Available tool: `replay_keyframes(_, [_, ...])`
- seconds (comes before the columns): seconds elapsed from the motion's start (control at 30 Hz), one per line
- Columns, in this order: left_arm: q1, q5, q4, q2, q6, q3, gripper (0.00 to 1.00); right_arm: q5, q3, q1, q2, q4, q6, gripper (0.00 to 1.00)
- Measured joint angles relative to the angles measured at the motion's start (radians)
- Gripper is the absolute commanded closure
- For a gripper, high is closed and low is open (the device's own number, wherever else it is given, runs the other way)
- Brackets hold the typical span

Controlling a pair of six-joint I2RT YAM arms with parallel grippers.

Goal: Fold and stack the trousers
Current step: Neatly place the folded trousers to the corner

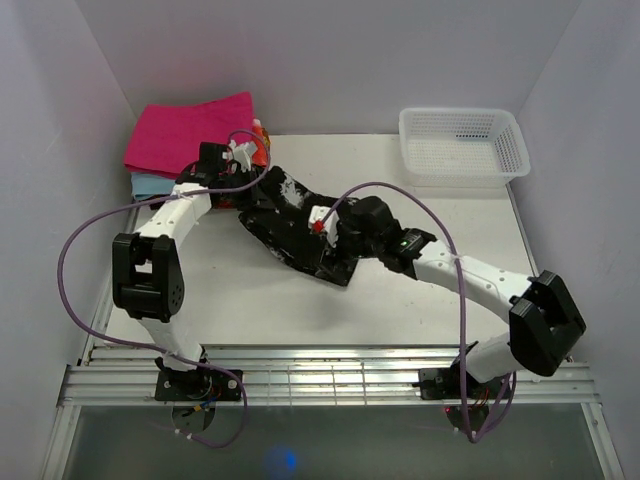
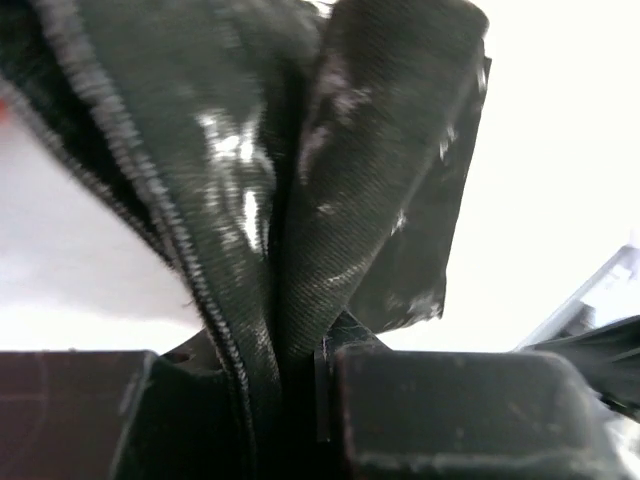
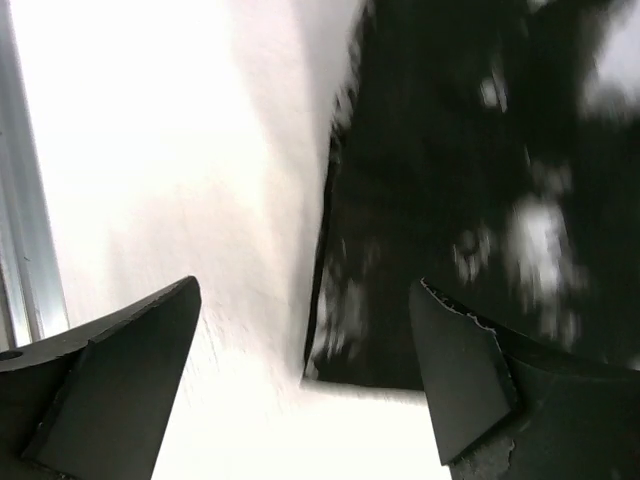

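Note:
Black trousers point(image 1: 292, 228) hang in a bundle above the middle of the white table. My left gripper point(image 1: 243, 172) is shut on their upper left edge; in the left wrist view the dark twill cloth point(image 2: 300, 200) runs down between the jaws. My right gripper point(image 1: 322, 222) is open just above the trousers' right part. In the right wrist view its fingers point(image 3: 110, 370) stand wide apart over a corner of the black cloth point(image 3: 440, 200) and bare table. A stack of folded cloth, pink point(image 1: 190, 135) over light blue, sits at the back left.
A white plastic basket point(image 1: 462, 145) stands at the back right. Something orange point(image 1: 262, 132) shows beside the pink stack. A metal rail point(image 1: 330, 380) runs along the near edge, and white walls close in the sides.

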Motion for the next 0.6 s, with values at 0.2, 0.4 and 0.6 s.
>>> replay_keyframes(0.2, [0.008,-0.09,-0.169,0.115,0.124,0.314,1.0,0.009,0.0,-0.193,-0.113,-0.141,-0.027,0.1])
replay_keyframes(0.4, [-0.008,-0.118,-0.263,0.295,0.194,0.689,1.0,0.026,0.001,-0.327,-0.207,-0.256,-0.08,0.1])
replay_keyframes(0.6, [-0.017,-0.116,-0.301,0.373,0.21,0.938,1.0,0.043,0.001,-0.352,-0.252,-0.314,-0.112,0.1])
